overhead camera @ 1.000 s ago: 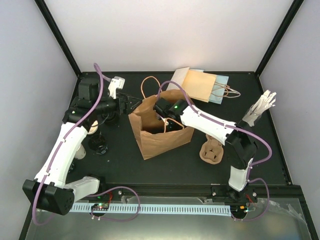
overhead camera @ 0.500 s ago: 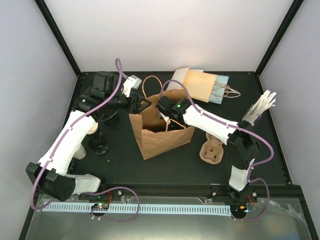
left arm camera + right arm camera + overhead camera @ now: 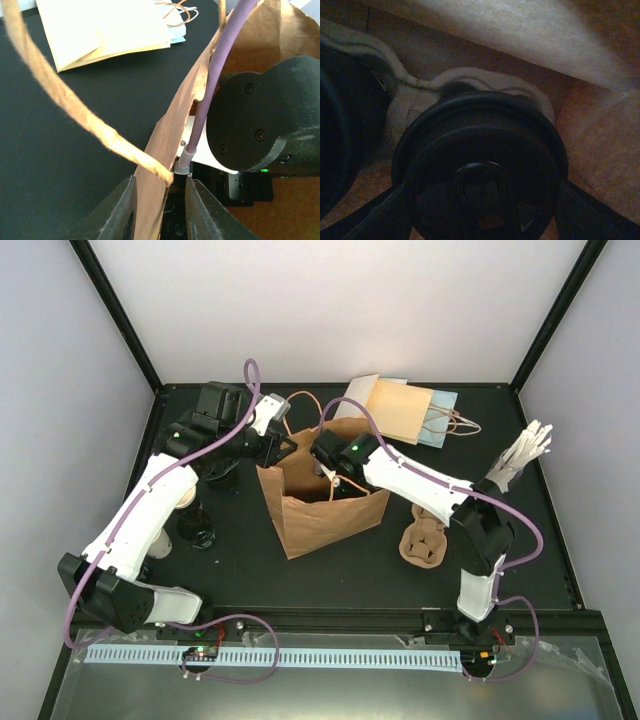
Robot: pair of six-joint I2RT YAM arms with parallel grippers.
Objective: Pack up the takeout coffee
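The brown paper bag (image 3: 325,510) stands open mid-table. My right arm (image 3: 400,475) reaches down into it. Inside, a takeout coffee shows from above as a round black lid (image 3: 480,165), seated in a pale moulded carrier (image 3: 415,100). My right gripper (image 3: 482,202) flanks that lid, its fingers (image 3: 395,207) against the lid's sides. A second dark round shape (image 3: 345,125) sits to the left. My left gripper (image 3: 283,447) is at the bag's left rim. Its jaws (image 3: 160,205) straddle the paper wall (image 3: 167,145), which lies against the left finger (image 3: 120,210), with a gap on the other side.
A brown pulp carrier (image 3: 422,540) lies right of the bag. Flat paper bags (image 3: 400,408) lie at the back, a pale bundle (image 3: 520,458) at the far right. Black lids (image 3: 198,534) and a cream round thing (image 3: 183,500) sit beside my left arm.
My left gripper has swung right to the bag's rim and its jaws have narrowed round the paper wall. The right arm has hardly shifted inside the bag.
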